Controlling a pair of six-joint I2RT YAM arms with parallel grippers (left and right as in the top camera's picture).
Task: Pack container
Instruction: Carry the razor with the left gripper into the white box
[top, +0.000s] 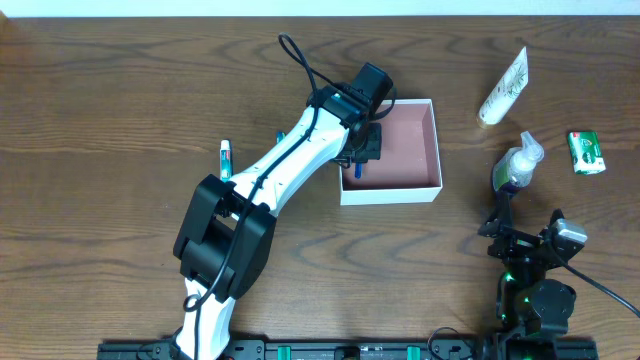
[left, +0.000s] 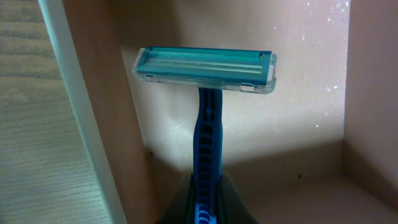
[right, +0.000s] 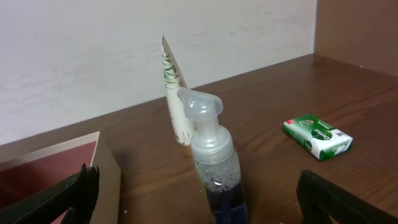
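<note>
- Container (top: 410, 140) at counter (top: 100, 100) centre; visible floor bare.
- Left fingers (left: 239, 208) clamp razor (left: 205, 70) inside its left wall, unreleased.
- Right fingers (right: 56, 199) wide apart, empty, near bottle (right: 211, 155).
- Bottle, tube (top: 503, 88), soap (top: 587, 152) lie unpacked, right; task barely begun.

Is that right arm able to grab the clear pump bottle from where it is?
Probably yes. The right hand is open, with the pump bottle upright just ahead between its fingers and nothing in front; the tube and green packet lie beyond it.

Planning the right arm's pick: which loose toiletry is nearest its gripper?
The clear pump bottle, right before the right gripper; tube and green soap lie farther.
</note>
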